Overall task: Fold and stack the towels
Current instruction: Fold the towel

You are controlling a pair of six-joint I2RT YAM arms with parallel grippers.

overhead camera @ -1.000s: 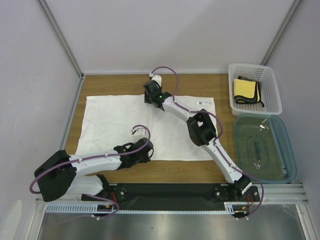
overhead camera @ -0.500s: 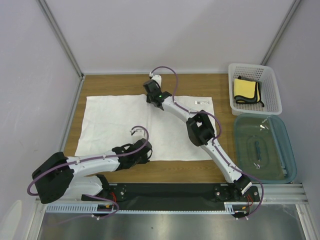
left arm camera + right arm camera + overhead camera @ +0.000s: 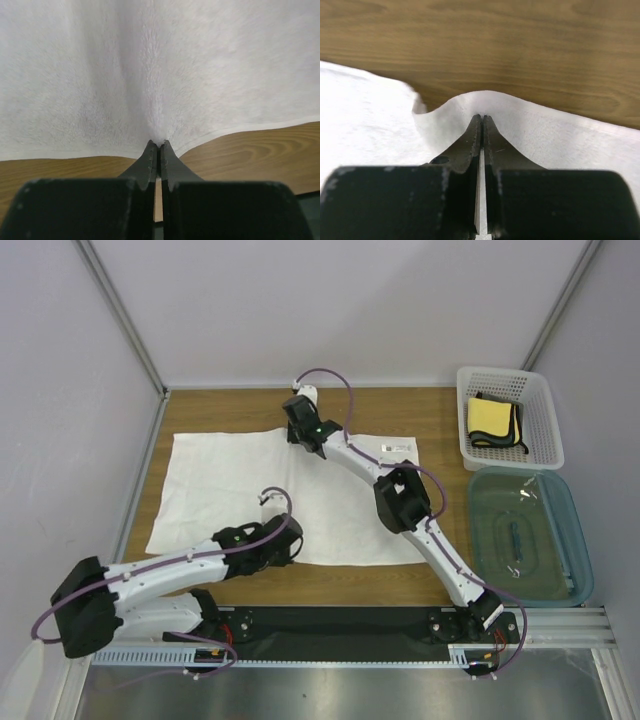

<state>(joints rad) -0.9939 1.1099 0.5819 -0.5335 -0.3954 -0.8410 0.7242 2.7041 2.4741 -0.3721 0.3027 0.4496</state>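
- Left gripper point(image 3: 158, 146) is clamped on the near edge of the white towel point(image 3: 230, 480), and the cloth puckers at its fingertips.
- Right gripper point(image 3: 482, 119) is pinched shut on the far edge, with a small hump of cloth raised off the table point(image 3: 420, 405).
- Otherwise the white towel lies spread flat on the table.
- Yellow towel point(image 3: 489, 418) sits folded in the basket point(image 3: 548, 410) at the far right.
- Teal tub point(image 3: 575, 530) stands just nearer than the basket.

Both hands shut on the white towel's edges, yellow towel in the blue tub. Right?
No: the yellow towel lies in the basket, not the tub, as the top view shows. The left hand and right hand are shut on edges of the white towel.
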